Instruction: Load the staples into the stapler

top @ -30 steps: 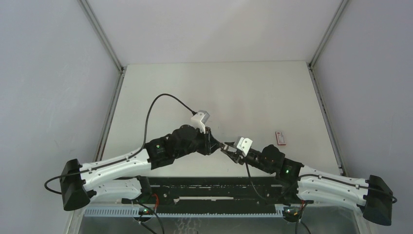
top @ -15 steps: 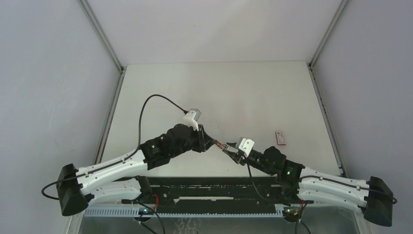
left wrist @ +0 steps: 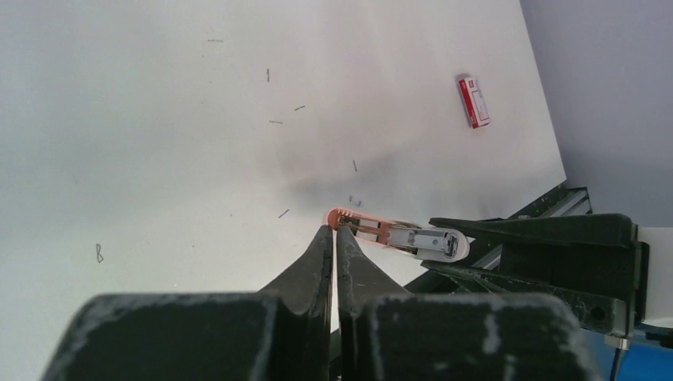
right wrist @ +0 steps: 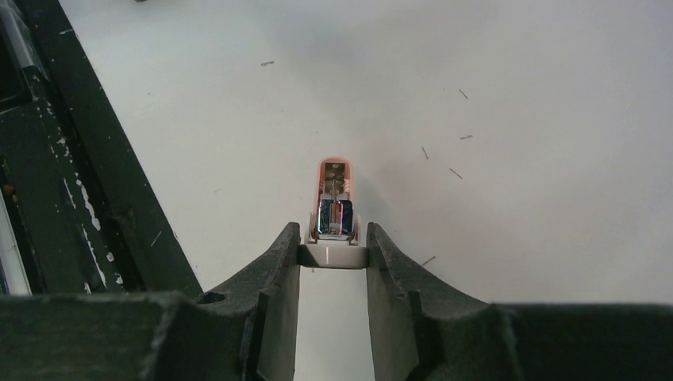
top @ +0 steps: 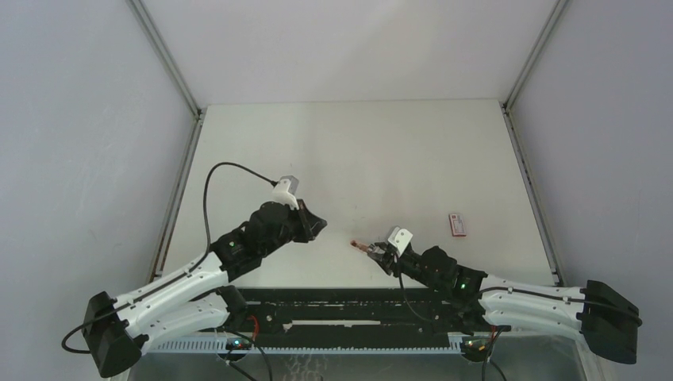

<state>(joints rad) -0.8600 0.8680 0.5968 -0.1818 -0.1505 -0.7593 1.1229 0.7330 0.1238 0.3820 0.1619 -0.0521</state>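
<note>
Stapler (right wrist: 335,194) pinched at its pale end by right tool (right wrist: 333,234); left tool (left wrist: 334,232) pressed together nearby.

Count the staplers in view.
1. The stapler is clamped in the right gripper, near the front middle of the table. None looks hidden; the red-and-white box further right is not a stapler.

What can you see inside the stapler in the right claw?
A shiny metal channel runs inside the stapler toward its pink tip. The right claw grips and covers its rear sides; whether it is loaded cannot be told.
</note>
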